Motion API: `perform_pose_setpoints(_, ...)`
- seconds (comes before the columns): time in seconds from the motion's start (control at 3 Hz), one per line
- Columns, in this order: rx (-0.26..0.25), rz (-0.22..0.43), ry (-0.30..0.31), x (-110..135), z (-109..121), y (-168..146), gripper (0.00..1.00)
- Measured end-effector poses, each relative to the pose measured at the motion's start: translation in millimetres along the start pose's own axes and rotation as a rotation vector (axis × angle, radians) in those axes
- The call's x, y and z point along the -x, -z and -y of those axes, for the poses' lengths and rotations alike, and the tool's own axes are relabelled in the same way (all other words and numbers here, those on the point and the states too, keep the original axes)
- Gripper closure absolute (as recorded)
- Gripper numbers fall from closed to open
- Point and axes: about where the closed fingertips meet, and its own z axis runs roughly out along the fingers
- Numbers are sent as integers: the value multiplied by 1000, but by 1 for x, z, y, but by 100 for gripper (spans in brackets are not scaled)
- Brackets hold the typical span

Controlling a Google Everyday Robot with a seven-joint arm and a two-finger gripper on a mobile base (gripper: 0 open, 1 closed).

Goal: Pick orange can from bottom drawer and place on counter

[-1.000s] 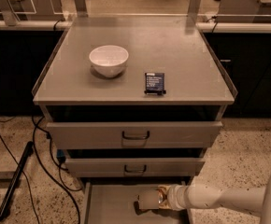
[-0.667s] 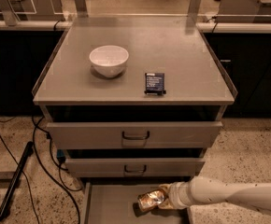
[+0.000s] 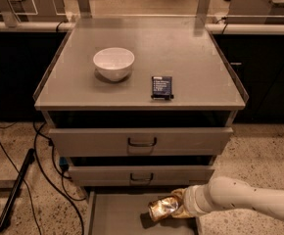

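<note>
The orange can [image 3: 162,208], a shiny golden-bronze dented object, is held in my gripper [image 3: 174,207] over the open bottom drawer [image 3: 113,215], just above its grey floor. The can casts a shadow on the drawer floor below it. My white arm [image 3: 245,197] reaches in from the lower right. The counter [image 3: 196,67] is the flat grey cabinet top above, with thin raised side rims.
A white bowl [image 3: 113,63] and a small dark blue box [image 3: 161,87] stand on the counter. Two grey drawer fronts with dark loop handles [image 3: 142,142] lie between counter and open drawer. Black cables and a dark bar [image 3: 14,190] lie on the floor at left.
The can has risen slightly off the drawer floor and tilted, and my arm has lifted with it.
</note>
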Motion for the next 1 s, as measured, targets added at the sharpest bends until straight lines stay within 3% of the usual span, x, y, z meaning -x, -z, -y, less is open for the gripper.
perform_pose_setpoints(0.33,27,11,-56,-1,3,3,100)
perform_pose_setpoints(0.67,53,34,-135,14,23,32,100)
perform_pose_setpoints(1.0,87,36,-169,46,39,81,100)
